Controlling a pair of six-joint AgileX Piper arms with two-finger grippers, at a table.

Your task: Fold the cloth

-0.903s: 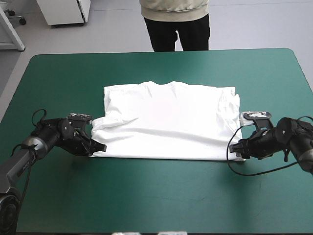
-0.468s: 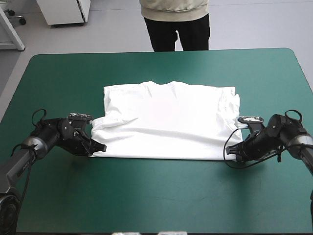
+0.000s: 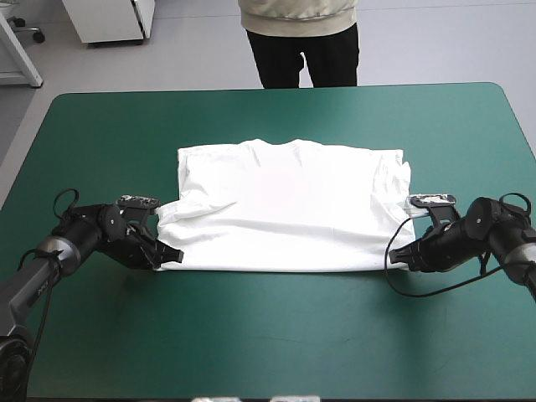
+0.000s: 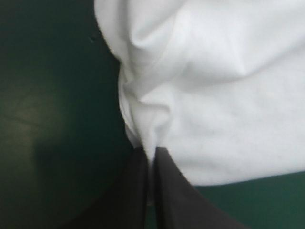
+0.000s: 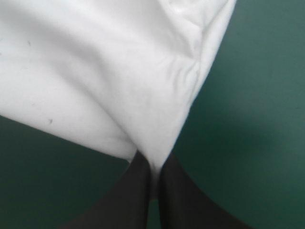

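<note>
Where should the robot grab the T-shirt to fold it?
Probably by its two near corners, one from each side, low along the table. The T-shirt lies flat, so only its edges offer a pinch; the left gripper and right gripper are shut there.

One white T-shirt (image 3: 289, 209) lies spread on one bench (image 3: 268, 335) with a teal-green cover. Two tools are in view: one left tool (image 3: 167, 251) at the shirt's 8 o'clock corner, and one right tool (image 3: 400, 256) at its 4 o'clock corner. Each tool has two black fingers (image 4: 133, 191), four fingers in all. Each pair is pinched together on one corner of the shirt, so two corners are held.
</note>
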